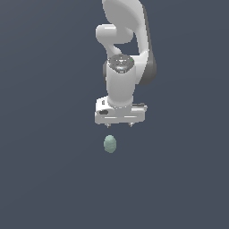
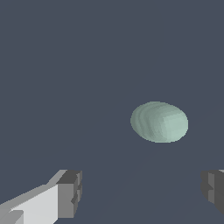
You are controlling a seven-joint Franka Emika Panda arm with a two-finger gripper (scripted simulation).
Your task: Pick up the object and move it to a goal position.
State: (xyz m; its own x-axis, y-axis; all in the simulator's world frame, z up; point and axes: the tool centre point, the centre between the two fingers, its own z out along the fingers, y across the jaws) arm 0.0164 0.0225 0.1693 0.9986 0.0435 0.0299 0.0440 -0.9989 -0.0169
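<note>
The object (image 1: 110, 144) is a small pale mint-green egg-like thing lying on the flat dark grey surface. My white gripper (image 1: 119, 126) hangs above it, a little toward the exterior view's right, with a gap between them. In the wrist view the object (image 2: 159, 122) shows as a matte rounded oval beyond the two grey fingertips (image 2: 70, 192), which stand wide apart. The gripper (image 2: 142, 190) is open and holds nothing.
The white arm (image 1: 127, 49) rises from the gripper toward the top of the exterior view. The dark grey surface (image 1: 49, 170) stretches evenly around the object, and no other thing shows.
</note>
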